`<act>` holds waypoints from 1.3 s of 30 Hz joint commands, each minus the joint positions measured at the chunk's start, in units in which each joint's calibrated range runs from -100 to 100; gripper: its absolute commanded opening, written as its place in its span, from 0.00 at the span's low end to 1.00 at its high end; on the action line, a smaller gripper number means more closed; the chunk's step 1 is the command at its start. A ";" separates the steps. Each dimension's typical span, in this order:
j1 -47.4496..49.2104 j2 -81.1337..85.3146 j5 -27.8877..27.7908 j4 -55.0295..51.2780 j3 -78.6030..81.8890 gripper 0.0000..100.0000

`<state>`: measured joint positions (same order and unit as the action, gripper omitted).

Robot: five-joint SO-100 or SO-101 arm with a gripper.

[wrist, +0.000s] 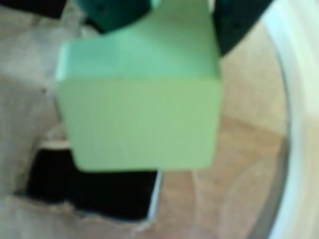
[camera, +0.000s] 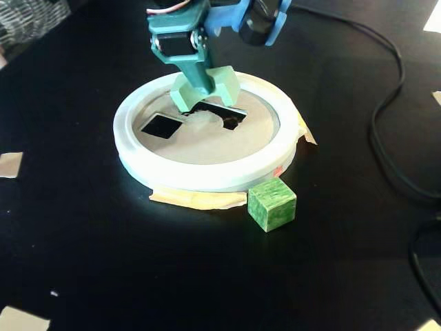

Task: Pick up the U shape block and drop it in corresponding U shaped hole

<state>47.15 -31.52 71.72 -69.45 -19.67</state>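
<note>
My gripper (wrist: 179, 20) is shut on the pale green U shape block (wrist: 139, 114), with a dark green finger on each side of its upper part. In the fixed view the gripper (camera: 205, 86) holds the block (camera: 226, 84) just above the board inside the white ring, over the U shaped hole (camera: 233, 123). In the wrist view a black opening (wrist: 89, 191) shows directly below the block, partly covered by it. The block's U notch is hidden in the wrist view.
The white ring (camera: 207, 176) surrounds a tan board with a second, square hole (camera: 161, 125) at left. A green cube (camera: 271, 204) sits on the black table in front of the ring. A black cable (camera: 386, 117) runs along the right.
</note>
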 commanded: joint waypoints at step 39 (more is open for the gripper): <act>4.03 13.02 -5.23 0.56 -6.65 0.56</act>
<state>49.15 -25.81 65.67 -69.25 -21.62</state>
